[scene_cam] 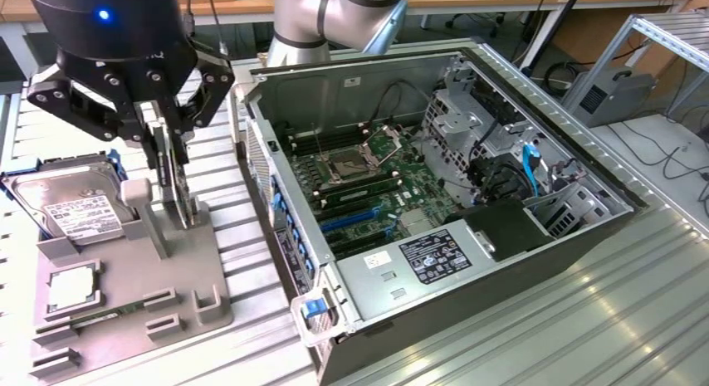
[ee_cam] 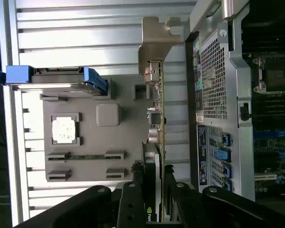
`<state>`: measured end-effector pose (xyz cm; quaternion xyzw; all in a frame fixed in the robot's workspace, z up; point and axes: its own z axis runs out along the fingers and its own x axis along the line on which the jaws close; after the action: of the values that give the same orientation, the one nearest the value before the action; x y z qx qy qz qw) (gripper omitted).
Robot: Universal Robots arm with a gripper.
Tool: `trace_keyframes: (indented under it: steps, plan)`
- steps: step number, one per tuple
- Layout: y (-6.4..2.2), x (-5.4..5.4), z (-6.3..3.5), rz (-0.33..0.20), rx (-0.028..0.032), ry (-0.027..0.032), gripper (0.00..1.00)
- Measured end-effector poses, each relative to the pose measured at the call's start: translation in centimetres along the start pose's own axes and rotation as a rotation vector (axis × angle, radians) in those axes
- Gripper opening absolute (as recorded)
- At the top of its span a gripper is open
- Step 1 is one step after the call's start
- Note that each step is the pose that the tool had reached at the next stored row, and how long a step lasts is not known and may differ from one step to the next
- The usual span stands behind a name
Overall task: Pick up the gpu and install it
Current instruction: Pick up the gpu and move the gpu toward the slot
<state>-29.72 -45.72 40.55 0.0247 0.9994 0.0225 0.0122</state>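
The gripper [scene_cam: 168,158] looks clamped on the gpu [scene_cam: 178,199], which stands on edge at the grey holder [scene_cam: 205,303], 9 o'clock from the open computer case [scene_cam: 443,320] in the exterior view. A straight, vertical lift should avoid scraping the slot. Count: one gpu, one hard drive [scene_cam: 69,205], one processor [scene_cam: 72,288], one memory stick [scene_cam: 100,318].

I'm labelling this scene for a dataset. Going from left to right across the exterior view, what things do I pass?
hard drive → gpu → CPU socket inside the open computer case → blue cable
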Motion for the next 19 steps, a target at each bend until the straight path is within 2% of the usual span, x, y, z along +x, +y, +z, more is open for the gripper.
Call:
trace_keyframes:
  steps: [1, 6, 7, 8, 10, 19]
  plan:
    - [0.06, 0.0, -0.87, 0.0, 0.0007, 0.0, 0.27]
    - [0.09, 0.0, -1.42, -0.001, 0.0008, 0.0001, 0.27]
    - [0.12, -0.5, -1.41, -0.001, 0.0008, 0.0001, 0.27]
    - [0.17, -1.5, -1.38, -0.001, 0.0007, 0.0001, 0.27]
    - [0.33, -4.4, -1.31, -0.001, 0.0008, 0.0001, 0.27]
    - [0.52, -7.9, -1.21, -0.002, 0.0007, 0.0001, 0.27]
